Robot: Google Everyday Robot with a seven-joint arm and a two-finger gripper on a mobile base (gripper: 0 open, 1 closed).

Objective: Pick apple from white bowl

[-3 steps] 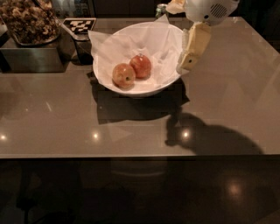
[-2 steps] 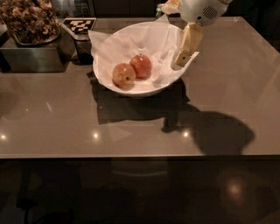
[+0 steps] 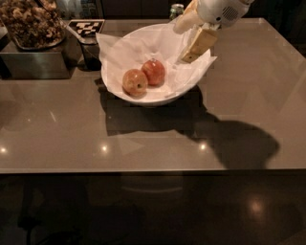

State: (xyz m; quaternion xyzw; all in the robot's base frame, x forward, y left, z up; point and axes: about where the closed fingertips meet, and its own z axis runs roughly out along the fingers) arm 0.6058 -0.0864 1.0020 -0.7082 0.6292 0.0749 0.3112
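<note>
Nearby, the apple [image 3: 154,72] in the white bowl [image 3: 158,98], apart from the gripper [image 3: 191,51], its opening indiscernible.

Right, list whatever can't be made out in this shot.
- The gripper, over the white bowl's right rim: camera view, its arm is cut off by the top edge.
- The apple: lower left hidden by the paler apple; whether they touch is unclear.
- Green-capped object behind the bowl: mostly hidden by the paper lining, too dark to identify.
- Brown heap at left: cut off by top and left edges.
</note>
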